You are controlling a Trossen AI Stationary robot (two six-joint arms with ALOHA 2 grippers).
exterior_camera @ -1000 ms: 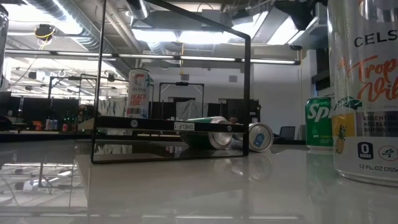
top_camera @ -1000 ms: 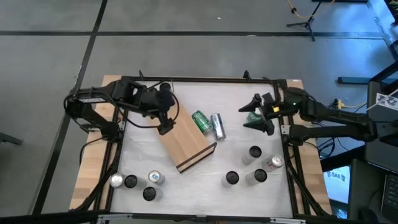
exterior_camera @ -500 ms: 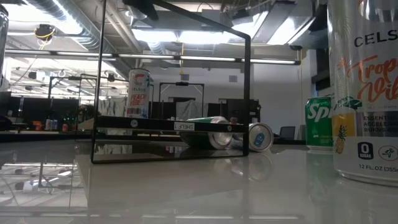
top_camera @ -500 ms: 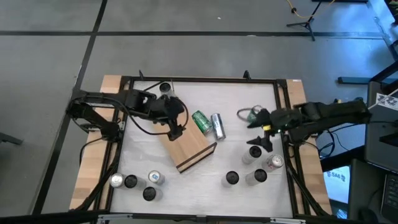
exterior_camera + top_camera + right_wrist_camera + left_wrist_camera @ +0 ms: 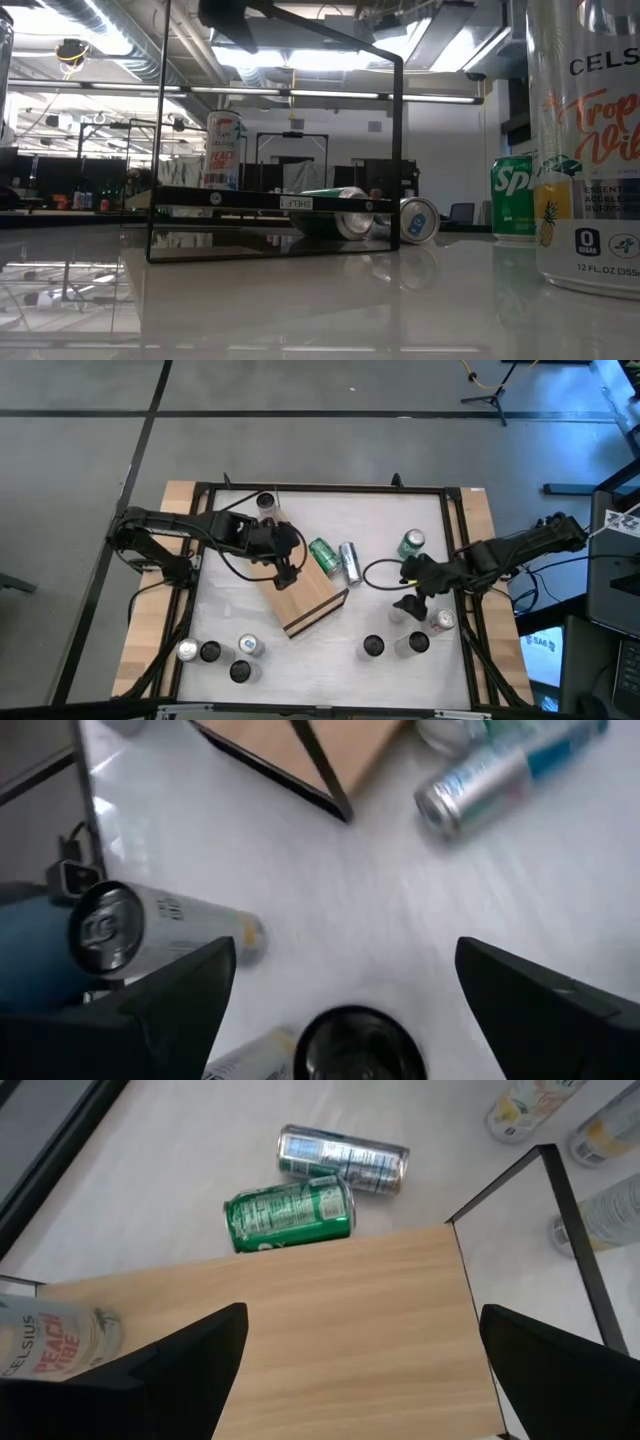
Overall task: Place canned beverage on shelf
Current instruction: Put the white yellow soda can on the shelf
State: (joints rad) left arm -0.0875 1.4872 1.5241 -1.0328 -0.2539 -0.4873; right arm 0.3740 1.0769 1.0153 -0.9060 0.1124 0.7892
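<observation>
The shelf point(image 5: 303, 596), a light-wood board with dark edges, lies slantwise at the table's middle; it also shows in the left wrist view point(image 5: 330, 1310). My left gripper point(image 5: 287, 573) is open and empty above the shelf's middle. My right gripper point(image 5: 408, 598) is open and empty above the near-right group of upright cans; a dark-topped can point(image 5: 350, 1042) stands below, between its fingers point(image 5: 355, 990). A green can point(image 5: 323, 556) and a silver can point(image 5: 350, 562) lie on their sides beside the shelf. A green can point(image 5: 411, 543) stands upright at the far right.
A white can point(image 5: 265, 502) stands by the far edge. Several upright cans point(image 5: 225, 655) stand at the near left, and several more point(image 5: 415, 635) at the near right. A dark frame point(image 5: 320, 488) rims the table. A large can point(image 5: 590, 150) stands close to the low camera.
My right gripper has moved from beside the upright green can toward the table's near edge, staying open, and now hangs over the near-right cans. My left gripper has moved right and a little nearer, over the shelf's middle. The cans and the shelf have kept still.
</observation>
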